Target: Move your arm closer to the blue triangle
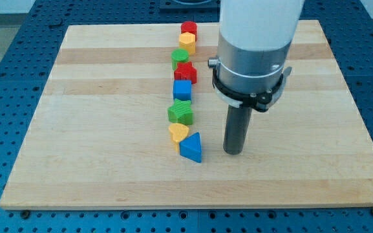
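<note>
Camera view, asker: Where is the blue triangle (191, 147)?

Describer: At the lower end of a column of blocks, touching a yellow block (178, 134).

Asker: And the arm?

Describer: My tip (233, 152), a bare rod holding nothing, stands near the triangle's right, apart from it. Closing in means sliding toward the view's left.

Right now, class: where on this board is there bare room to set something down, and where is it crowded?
Bare wood lies left of the block column, out to the board edge, and right of my tip. Crowded: the column from red block down to blue triangle, with my tip just right of the triangle.
</note>
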